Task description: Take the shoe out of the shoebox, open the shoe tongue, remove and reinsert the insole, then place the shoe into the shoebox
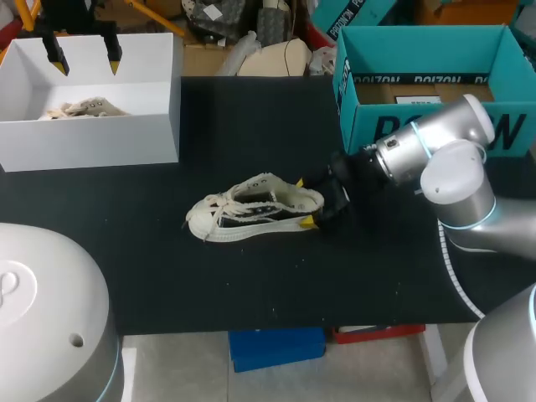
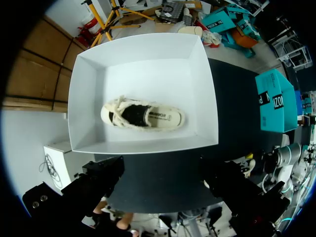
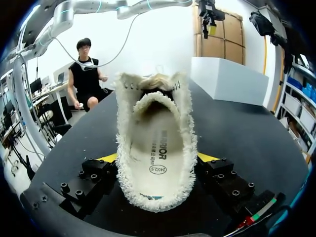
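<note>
Head view: the shoe [image 1: 251, 209] sits at the centre of the black table [image 1: 251, 285], toe toward frame left. The right gripper [image 1: 305, 202] is clamped on its heel, one yellow tip against each flank. At upper left the left gripper [image 1: 85, 57] hangs over the white shoebox [image 1: 92, 138], fingers apart and holding nothing. A second shoe [image 1: 84, 107] lies inside the box. A teal box [image 1: 368, 117] stands at upper right.

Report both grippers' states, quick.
Left gripper: open, empty, above the box.
Right gripper: closed on the heel of the shoe.
</note>
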Controlling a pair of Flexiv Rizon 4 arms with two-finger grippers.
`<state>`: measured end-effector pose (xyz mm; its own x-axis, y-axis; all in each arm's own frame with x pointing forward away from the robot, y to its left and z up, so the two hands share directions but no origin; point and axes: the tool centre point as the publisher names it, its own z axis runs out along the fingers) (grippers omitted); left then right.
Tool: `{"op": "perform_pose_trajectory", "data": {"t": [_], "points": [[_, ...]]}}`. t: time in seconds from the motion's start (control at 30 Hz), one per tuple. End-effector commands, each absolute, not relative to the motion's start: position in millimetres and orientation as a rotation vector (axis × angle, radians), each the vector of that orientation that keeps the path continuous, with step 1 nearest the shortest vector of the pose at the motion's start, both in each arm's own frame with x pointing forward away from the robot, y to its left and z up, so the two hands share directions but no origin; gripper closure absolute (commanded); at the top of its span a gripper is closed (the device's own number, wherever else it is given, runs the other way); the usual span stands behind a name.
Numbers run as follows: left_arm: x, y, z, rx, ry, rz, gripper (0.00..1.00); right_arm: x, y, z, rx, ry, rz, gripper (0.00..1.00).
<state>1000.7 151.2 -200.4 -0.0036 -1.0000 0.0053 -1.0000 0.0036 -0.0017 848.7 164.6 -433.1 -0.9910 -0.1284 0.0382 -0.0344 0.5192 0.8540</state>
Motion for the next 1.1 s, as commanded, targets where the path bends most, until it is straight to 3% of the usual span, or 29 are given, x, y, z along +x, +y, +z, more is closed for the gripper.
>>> {"op": "perform_pose_trajectory", "data": {"t": [0.03, 1.1], "points": [[1000, 151, -200, 2.217, -2.222, 0.004, 0.00, 838, 164, -433, 0.117, -2.680, -1.484, 1.00], [1000, 151, -200, 2.217, -2.222, 0.004, 0.00, 828, 160, -427, -0.122, -2.769, -1.430, 1.00]]}}
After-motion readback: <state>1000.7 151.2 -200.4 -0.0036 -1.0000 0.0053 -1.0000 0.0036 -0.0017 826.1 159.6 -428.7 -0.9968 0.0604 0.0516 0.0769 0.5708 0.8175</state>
